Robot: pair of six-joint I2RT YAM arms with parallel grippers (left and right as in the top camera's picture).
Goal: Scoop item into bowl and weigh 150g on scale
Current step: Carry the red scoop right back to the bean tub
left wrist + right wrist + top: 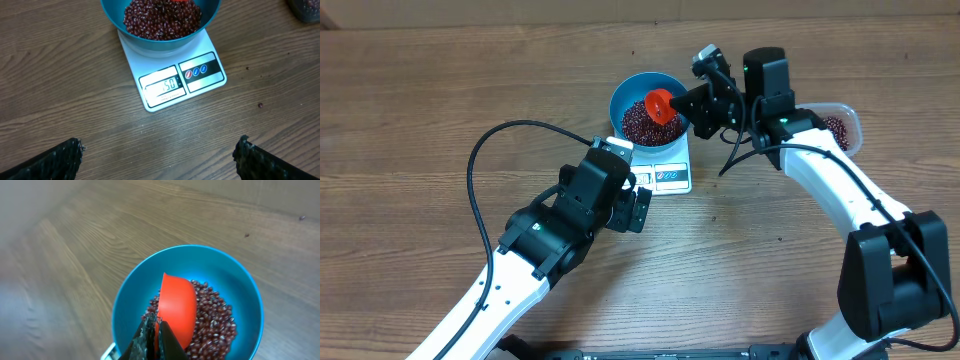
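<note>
Pouring step: right jaws clenched on the red scoop (177, 307), tipped into the blue bowl (620, 95) of beans (640, 122) on the scale (670, 177). Left jaws released, empty, above the counter (420, 100). Next, probably: read the display, then top up or stop.

Bowl (617, 100) on scale (670, 178), beans (638, 122) in bowl. Scoop (661, 104) between R fingers (142, 342), over beans. Scale ahead of L fingers (55, 162), apart. Tub (847, 118) to the right of R fingers.
</note>
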